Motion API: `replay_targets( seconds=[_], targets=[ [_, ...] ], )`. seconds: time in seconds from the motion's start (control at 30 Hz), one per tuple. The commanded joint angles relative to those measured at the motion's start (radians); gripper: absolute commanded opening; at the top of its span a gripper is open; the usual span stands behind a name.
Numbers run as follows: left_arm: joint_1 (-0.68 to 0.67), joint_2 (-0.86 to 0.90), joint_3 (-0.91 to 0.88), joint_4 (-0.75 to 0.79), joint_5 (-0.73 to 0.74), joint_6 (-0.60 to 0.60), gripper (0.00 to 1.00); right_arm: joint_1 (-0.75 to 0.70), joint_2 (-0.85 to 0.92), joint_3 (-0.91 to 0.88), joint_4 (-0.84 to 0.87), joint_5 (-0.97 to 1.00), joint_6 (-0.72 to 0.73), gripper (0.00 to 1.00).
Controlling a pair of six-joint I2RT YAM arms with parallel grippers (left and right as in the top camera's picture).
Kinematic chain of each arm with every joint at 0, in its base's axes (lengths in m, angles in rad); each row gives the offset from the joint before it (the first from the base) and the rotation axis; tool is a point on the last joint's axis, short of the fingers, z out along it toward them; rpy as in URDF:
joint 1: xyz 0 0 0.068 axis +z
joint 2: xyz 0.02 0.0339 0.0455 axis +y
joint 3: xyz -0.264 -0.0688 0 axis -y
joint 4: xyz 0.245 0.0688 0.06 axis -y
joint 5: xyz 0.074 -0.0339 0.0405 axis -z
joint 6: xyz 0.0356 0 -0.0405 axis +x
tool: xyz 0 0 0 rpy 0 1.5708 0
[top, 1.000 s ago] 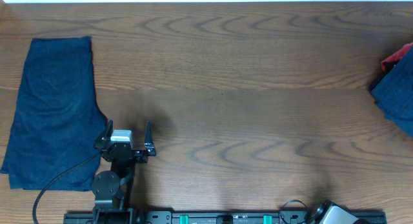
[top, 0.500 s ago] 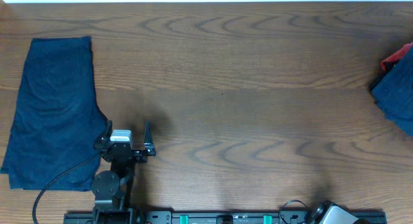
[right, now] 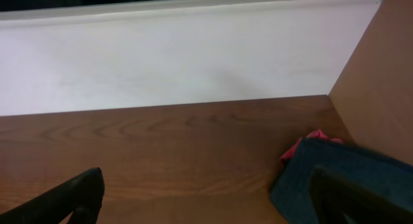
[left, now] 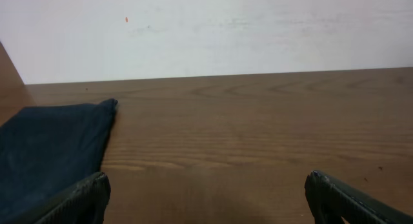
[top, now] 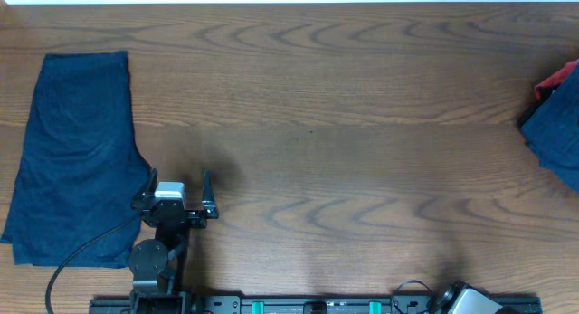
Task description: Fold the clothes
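Observation:
A dark navy garment (top: 77, 156) lies folded flat at the table's left side; its edge shows in the left wrist view (left: 45, 153). My left gripper (top: 179, 189) is open and empty just right of its lower part, fingertips apart in the left wrist view (left: 206, 201). A pile of navy clothes (top: 554, 133) with a red piece sticking out from under them sits at the right edge; it also shows in the right wrist view (right: 335, 179). My right gripper (right: 213, 198) is open and empty, raised high; only its base (top: 466, 300) shows overhead.
The brown wooden table (top: 326, 124) spans the view, with a white wall (left: 226, 30) behind its far edge. A black cable (top: 86, 251) runs from the left arm over the folded garment's lower corner. A rail (top: 308, 305) lines the front edge.

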Motion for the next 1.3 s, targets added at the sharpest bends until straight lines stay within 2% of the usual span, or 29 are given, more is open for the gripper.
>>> replay_targets(
  seconds=[0.0, 0.53, 0.7, 0.83, 0.97, 1.27],
  targets=[
    [0.001, -0.005, -0.013, -0.041, 0.004, 0.017, 0.98, 0.018, -0.001, 0.000, -0.002, -0.007, 0.000, 0.99],
    [0.001, -0.005, -0.013, -0.040, 0.004, 0.017, 0.98, 0.019, 0.039, 0.000, -0.011, -0.005, 0.000, 0.99],
    [0.001, -0.005, -0.013, -0.040, 0.003, 0.017, 0.98, 0.173, 0.047, -0.037, 0.182, -0.029, -0.030, 0.99],
    [0.001, -0.005, -0.013, -0.040, 0.004, 0.017, 0.98, 0.418, -0.001, -0.198, 0.399, 0.004, -0.233, 0.99],
    [0.001, -0.005, -0.013, -0.040, 0.004, 0.017, 0.98, 0.556, -0.096, -0.436, 0.565, 0.116, -0.250, 0.99],
    [0.001, -0.005, -0.013, -0.040, 0.004, 0.017, 0.98, 0.587, -0.454, -1.025, 0.822, 0.134, -0.248, 0.99]
  ],
)
